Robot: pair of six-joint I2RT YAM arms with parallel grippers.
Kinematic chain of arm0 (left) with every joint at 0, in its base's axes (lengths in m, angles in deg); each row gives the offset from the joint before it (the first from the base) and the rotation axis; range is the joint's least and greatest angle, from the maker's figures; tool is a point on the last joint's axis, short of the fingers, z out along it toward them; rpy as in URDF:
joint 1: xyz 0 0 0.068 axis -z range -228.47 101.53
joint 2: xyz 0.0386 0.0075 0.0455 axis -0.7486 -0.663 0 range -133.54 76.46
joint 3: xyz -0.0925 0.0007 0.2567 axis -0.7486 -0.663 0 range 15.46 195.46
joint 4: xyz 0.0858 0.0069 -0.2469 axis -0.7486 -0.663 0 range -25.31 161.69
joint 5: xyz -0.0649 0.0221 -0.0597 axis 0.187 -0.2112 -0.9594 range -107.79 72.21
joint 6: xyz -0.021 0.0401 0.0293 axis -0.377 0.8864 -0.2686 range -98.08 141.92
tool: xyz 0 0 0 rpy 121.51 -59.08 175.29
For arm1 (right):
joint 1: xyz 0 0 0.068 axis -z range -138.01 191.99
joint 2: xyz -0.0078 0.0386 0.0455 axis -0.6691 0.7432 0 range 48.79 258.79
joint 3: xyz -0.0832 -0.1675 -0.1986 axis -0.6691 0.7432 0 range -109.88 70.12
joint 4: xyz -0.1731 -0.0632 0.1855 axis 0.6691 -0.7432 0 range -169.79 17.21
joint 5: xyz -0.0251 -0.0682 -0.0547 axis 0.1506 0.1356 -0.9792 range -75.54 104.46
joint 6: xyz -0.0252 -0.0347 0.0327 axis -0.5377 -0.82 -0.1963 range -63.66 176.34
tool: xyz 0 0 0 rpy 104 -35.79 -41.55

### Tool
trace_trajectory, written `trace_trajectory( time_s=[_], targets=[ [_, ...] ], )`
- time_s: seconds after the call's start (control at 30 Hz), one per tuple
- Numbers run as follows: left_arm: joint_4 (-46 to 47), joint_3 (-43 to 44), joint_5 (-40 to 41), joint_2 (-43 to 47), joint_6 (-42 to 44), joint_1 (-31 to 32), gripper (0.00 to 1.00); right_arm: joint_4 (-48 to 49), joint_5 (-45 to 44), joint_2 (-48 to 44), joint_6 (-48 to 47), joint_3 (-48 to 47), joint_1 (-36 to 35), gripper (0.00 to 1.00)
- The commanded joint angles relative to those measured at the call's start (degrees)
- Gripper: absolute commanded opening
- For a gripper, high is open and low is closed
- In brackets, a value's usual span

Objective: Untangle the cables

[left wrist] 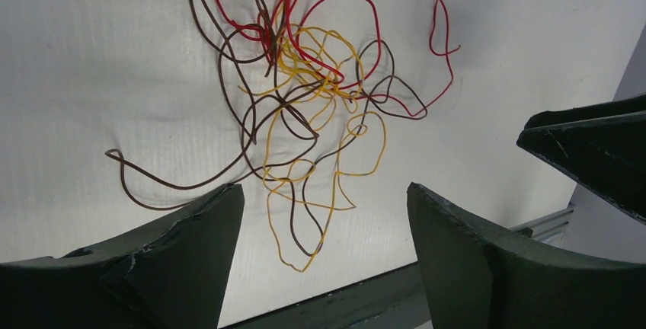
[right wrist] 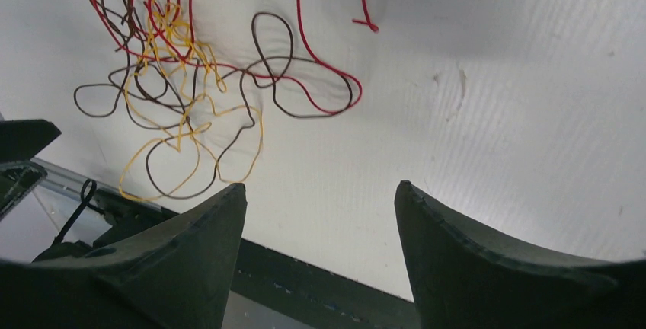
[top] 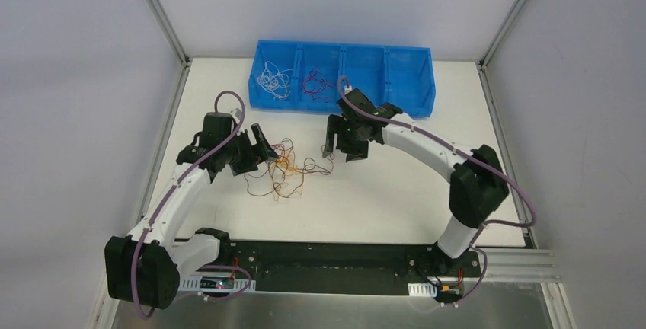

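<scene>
A tangle of thin cables [top: 286,167], brown, red and yellow-orange, lies on the white table between my two arms. In the left wrist view the cables [left wrist: 305,93] spread just ahead of the fingers; a yellow and a brown loop reach between the tips. My left gripper [left wrist: 325,192] is open and empty; in the top view it [top: 265,146] sits at the tangle's left edge. My right gripper [right wrist: 320,188] is open and empty, with the cables [right wrist: 190,78] to its upper left. In the top view it [top: 335,148] hovers right of the tangle.
A blue bin [top: 411,85] with compartments stands at the back of the table. One compartment holds white wires [top: 273,81], the one beside it red and dark wires [top: 316,84]. A black rail [top: 335,257] runs along the table's near edge.
</scene>
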Motion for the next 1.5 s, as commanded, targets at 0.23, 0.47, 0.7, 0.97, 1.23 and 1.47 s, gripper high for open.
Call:
trace_trajectory(
  time_s=[0.23,0.47,0.7,0.97,1.23,1.47],
  targets=[
    [3.37,0.37,2.70,-7.23,2.10,1.06,0.72,1.42,-4.75,14.25,-2.16,-10.85,-1.81,0.64],
    [6.90,2.61,4.26,-12.96,1.64,6.72,0.82,0.46,-8.63,18.61,-3.32,-11.99,-2.20,0.56],
    [7.68,9.10,8.69,-22.24,1.35,13.27,0.79,0.83,-9.78,17.86,-4.51,-7.08,-2.09,0.26],
    [7.45,11.97,9.43,-29.08,2.59,14.32,0.39,-1.51,-16.28,4.80,-5.36,3.28,-1.14,0.00],
    [4.59,7.40,10.52,-20.82,4.34,8.26,0.00,-6.85,-18.82,-16.50,-5.21,14.62,10.45,0.00],
    [1.62,7.96,9.34,-14.30,6.17,6.57,0.00,-10.68,-19.48,-25.24,-7.11,16.85,19.46,0.00]
  ],
)
